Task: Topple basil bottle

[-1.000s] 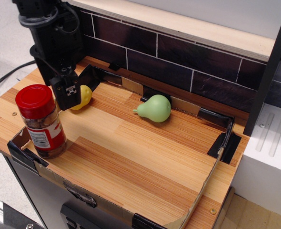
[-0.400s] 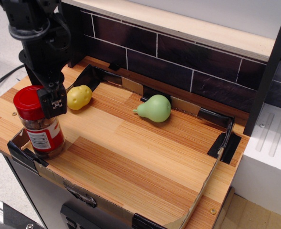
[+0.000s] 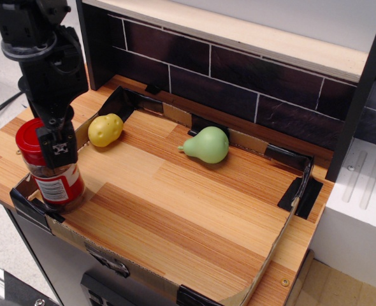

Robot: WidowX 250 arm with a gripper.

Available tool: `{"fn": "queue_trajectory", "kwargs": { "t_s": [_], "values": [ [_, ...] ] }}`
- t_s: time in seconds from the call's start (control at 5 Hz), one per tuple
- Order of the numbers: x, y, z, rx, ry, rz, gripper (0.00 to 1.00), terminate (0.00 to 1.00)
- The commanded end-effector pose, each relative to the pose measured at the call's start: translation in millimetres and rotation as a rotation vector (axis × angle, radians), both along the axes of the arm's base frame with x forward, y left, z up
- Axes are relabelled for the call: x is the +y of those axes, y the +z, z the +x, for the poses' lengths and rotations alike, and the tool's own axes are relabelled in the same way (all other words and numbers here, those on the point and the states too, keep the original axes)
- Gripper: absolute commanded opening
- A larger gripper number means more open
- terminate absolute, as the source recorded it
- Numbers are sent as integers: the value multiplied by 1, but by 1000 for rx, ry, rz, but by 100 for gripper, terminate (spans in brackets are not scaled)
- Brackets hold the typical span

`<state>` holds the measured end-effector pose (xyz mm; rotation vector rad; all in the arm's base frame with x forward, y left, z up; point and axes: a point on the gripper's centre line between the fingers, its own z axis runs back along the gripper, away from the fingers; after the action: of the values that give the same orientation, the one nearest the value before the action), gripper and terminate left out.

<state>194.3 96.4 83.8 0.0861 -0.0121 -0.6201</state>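
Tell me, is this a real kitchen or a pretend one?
Probably a pretend kitchen set up for robot practice: a wooden counter with dark wall tiles, toy-like fruit such as the green pear, and a basil bottle under the gripper.

The tabletop (image 3: 175,204) was striped wood with a soft sheen, edged in cardboard and glossy black tape. The bottle (image 3: 53,173) was clear, with a shiny red plastic cap and paper label. The pear (image 3: 207,145) and potato (image 3: 105,129) looked smooth plastic; the hand (image 3: 56,148) matt black.
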Motion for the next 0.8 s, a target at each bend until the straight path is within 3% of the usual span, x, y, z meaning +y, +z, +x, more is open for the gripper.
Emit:
{"fn": "queue_trajectory", "kwargs": {
  "t_s": [0.0,0.4,0.6],
  "values": [
    [16,13,7,97,-130,-5,100,0],
    [18,4,8,42,-189,18,100,0],
    [18,6,10,13,-168,-16,0,0]
  ]
}}
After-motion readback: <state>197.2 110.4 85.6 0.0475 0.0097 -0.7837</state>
